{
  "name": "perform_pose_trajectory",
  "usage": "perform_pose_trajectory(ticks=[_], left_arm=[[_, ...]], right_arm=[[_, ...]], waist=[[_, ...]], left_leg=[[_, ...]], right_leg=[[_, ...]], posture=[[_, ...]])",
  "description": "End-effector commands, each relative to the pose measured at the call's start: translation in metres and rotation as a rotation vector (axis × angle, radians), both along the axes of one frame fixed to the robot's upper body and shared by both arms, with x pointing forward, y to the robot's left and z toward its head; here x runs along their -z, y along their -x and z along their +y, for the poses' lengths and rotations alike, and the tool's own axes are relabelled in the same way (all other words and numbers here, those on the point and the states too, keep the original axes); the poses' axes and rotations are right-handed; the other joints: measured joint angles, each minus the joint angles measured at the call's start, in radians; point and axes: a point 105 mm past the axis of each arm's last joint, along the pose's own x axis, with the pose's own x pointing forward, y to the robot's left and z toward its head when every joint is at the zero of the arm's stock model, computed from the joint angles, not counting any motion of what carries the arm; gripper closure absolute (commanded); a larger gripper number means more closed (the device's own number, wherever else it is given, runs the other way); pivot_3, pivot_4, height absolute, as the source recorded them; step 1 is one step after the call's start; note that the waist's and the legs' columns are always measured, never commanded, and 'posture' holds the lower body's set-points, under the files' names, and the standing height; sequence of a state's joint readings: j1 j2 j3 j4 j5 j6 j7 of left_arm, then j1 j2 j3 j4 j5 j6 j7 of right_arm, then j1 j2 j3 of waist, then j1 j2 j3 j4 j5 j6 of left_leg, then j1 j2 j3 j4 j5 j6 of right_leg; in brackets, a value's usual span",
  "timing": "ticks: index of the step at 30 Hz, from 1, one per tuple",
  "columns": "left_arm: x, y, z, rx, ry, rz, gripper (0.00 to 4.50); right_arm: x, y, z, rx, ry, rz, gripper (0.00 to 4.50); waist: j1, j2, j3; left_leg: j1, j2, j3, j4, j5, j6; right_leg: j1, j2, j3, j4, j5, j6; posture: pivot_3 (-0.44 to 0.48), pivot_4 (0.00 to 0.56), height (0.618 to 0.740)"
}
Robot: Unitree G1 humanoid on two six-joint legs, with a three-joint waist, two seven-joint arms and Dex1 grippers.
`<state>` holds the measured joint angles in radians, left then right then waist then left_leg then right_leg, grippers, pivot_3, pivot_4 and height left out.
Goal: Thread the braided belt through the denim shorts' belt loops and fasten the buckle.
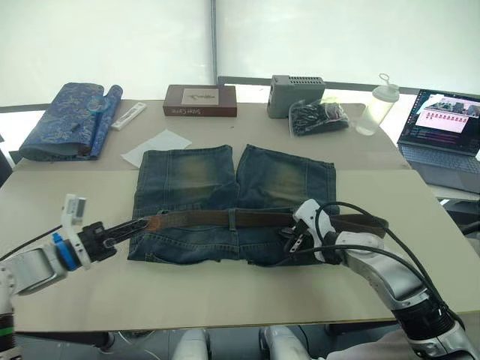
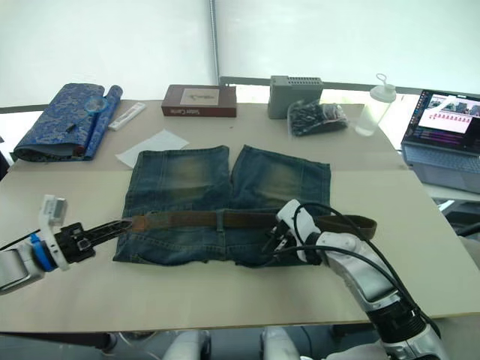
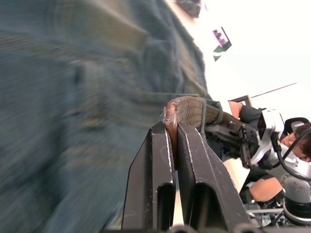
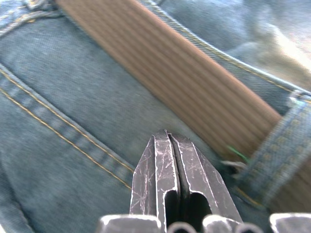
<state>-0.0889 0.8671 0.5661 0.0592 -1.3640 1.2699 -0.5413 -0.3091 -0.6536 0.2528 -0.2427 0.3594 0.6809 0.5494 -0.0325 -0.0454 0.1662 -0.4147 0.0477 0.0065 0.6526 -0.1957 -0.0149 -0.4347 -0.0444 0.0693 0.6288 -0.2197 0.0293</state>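
Two end effectors worked the braided belt (image 1: 225, 218) lying across the denim shorts (image 1: 232, 202) at table centre: the left end effector (image 1: 120, 234), at 9 o'clock, pinched its tip, best pulled level, while the right end effector (image 1: 294, 237), fingers pressed together, steadied denim.

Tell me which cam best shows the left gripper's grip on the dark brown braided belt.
Left wrist view: the left gripper is shut on the frayed end of the dark brown braided belt, seen close. The eye views show the same grip from afar, with the belt running across the faded blue denim shorts. The right wrist view shows a mid-section of belt.
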Motion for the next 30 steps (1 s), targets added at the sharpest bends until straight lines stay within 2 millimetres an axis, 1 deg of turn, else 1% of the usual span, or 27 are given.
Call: perform_pose_trajectory(ticks=[1, 4, 6, 7, 8, 10, 11, 12, 14, 16, 18, 20, 21, 24, 28, 30], left_arm=[[-0.006, 0.004, 0.019, -0.038, -0.019, -0.019, 4.50], [-0.001, 0.004, 0.020, -0.035, -0.038, -0.013, 4.50], [0.002, 0.002, 0.016, -0.025, -0.050, -0.023, 4.50], [0.003, 0.001, 0.014, -0.022, -0.055, -0.031, 4.50], [0.003, 0.000, 0.012, -0.020, -0.047, -0.041, 4.50], [0.001, -0.004, 0.006, -0.011, -0.024, -0.069, 4.50], [0.000, -0.005, 0.002, -0.005, -0.015, -0.079, 4.50], [0.000, -0.006, -0.002, 0.003, -0.007, -0.087, 4.50], [0.000, -0.007, -0.010, 0.020, 0.012, -0.100, 4.50], [0.001, -0.009, -0.018, 0.035, 0.027, -0.112, 4.50], [0.001, -0.010, -0.025, 0.047, 0.040, -0.119, 4.50], [0.002, -0.010, -0.028, 0.054, 0.046, -0.121, 4.50], [0.002, -0.011, -0.028, 0.055, 0.047, -0.122, 4.50], [0.001, -0.013, -0.027, 0.050, 0.050, -0.128, 4.50], [0.000, -0.014, -0.026, 0.045, 0.047, -0.133, 4.50], [0.000, -0.014, -0.027, 0.046, 0.045, -0.134, 4.50]], right_arm=[[0.020, -0.004, -0.038, 0.113, 0.099, 0.057, 4.42], [0.016, -0.001, -0.043, 0.107, 0.075, 0.056, 4.42], [0.006, 0.009, -0.042, 0.077, 0.001, 0.089, 4.42], [0.000, 0.014, -0.042, 0.061, -0.033, 0.102, 4.18], [-0.006, 0.020, -0.041, 0.045, -0.067, 0.117, 3.83], [-0.019, 0.027, -0.047, 0.053, -0.090, 0.100, 3.25], [-0.024, 0.027, -0.051, 0.082, -0.090, 0.077, 2.94], [-0.028, 0.027, -0.057, 0.112, -0.083, 0.066, 2.49], [-0.034, 0.028, -0.065, 0.165, -0.072, 0.051, 1.86], [-0.035, 0.028, -0.074, 0.230, -0.061, 0.074, 1.18], [-0.030, 0.026, -0.084, 0.294, 0.036, 0.105, 1.18], [-0.024, 0.025, -0.087, 0.324, 0.063, 0.149, 1.18], [-0.021, 0.025, -0.085, 0.327, 0.056, 0.183, 1.18], [-0.017, 0.026, -0.072, 0.309, -0.022, 0.279, 1.18], [-0.014, 0.023, -0.061, 0.299, -0.051, 0.316, 1.18], [-0.015, 0.022, -0.054, 0.288, -0.093, 0.336, 1.18]], waist=[[0.005, -0.003, -0.002], [0.019, -0.003, -0.002], [0.028, -0.004, -0.002], [0.032, -0.004, -0.002], [0.034, -0.004, -0.002], [0.040, -0.004, -0.002], [0.040, -0.004, -0.002], [0.040, -0.004, -0.002], [0.037, -0.004, -0.002], [0.033, -0.004, -0.002], [0.028, -0.004, -0.002], [0.023, -0.004, -0.002], [0.019, -0.004, -0.002], [0.014, -0.004, -0.002], [0.015, -0.004, -0.002], [0.015, -0.004, -0.002]], left_leg=[[0.000, 0.000, 0.000, 0.000, -0.002, -0.003], [0.000, 0.000, 0.001, 0.000, -0.003, -0.005], [-0.001, 0.001, 0.002, 0.000, -0.003, -0.005], [-0.002, 0.001, 0.002, 0.000, -0.003, -0.005], [-0.002, 0.001, 0.003, -0.001, -0.003, -0.005], [-0.004, 0.001, 0.005, -0.002, -0.002, -0.004], [-0.008, 0.001, 0.005, -0.002, -0.001, -0.002], [-0.010, 0.002, 0.005, -0.002, 0.000, 0.000], [-0.010, 0.002, 0.005, -0.002, 0.000, 0.000], [-0.010, 0.002, 0.005, -0.002, 0.000, 0.000], [-0.010, 0.002, 0.005, -0.002, 0.000, 0.000], [-0.009, 0.002, 0.006, -0.002, 0.000, 0.000], [-0.009, 0.002, 0.005, -0.002, 0.000, 0.000], [-0.009, 0.002, 0.005, -0.002, 0.000, 0.000], [-0.009, 0.002, 0.005, -0.002, 0.000, 0.001], [-0.009, 0.002, 0.005, -0.002, 0.000, 0.001]], right_leg=[[0.000, 0.000, 0.000, 0.000, 0.000, 0.000], [-0.001, -0.001, 0.000, -0.001, 0.000, 0.000], [-0.001, -0.002, 0.000, -0.002, 0.000, 0.000], [-0.002, -0.002, -0.001, -0.002, 0.000, 0.000], [-0.002, -0.002, 0.000, -0.002, 0.000, 0.000], [-0.002, -0.003, 0.000, -0.002, 0.000, 0.000], [-0.003, -0.003, 0.000, -0.001, 0.000, 0.000], [-0.005, -0.002, 0.000, -0.001, 0.000, 0.000], [-0.006, -0.001, 0.000, 0.000, 0.000, 0.000], [-0.006, -0.001, 0.000, 0.001, 0.000, 0.000], [-0.005, -0.001, 0.000, 0.001, 0.000, 0.000], [-0.005, -0.001, 0.001, 0.001, 0.000, 0.000], [-0.005, -0.001, 0.001, 0.001, 0.000, 0.000], [-0.005, 0.001, 0.001, 0.001, 0.000, 0.000], [-0.005, 0.001, 0.001, 0.002, 0.000, 0.000], [-0.005, 0.001, 0.001, 0.001, 0.000, 0.001]], posture=[[0.000, 0.150, 0.718], [0.000, 0.150, 0.718], [0.000, 0.150, 0.718], [0.000, 0.150, 0.718], [0.000, 0.150, 0.718], [0.000, 0.150, 0.718], [0.000, 0.150, 0.718], [0.000, 0.150, 0.718], [0.000, 0.150, 0.718], [0.000, 0.150, 0.718], [0.000, 0.150, 0.718], [0.000, 0.150, 0.718], [0.000, 0.150, 0.718], [0.000, 0.150, 0.718], [0.000, 0.150, 0.718], [0.000, 0.150, 0.718]])
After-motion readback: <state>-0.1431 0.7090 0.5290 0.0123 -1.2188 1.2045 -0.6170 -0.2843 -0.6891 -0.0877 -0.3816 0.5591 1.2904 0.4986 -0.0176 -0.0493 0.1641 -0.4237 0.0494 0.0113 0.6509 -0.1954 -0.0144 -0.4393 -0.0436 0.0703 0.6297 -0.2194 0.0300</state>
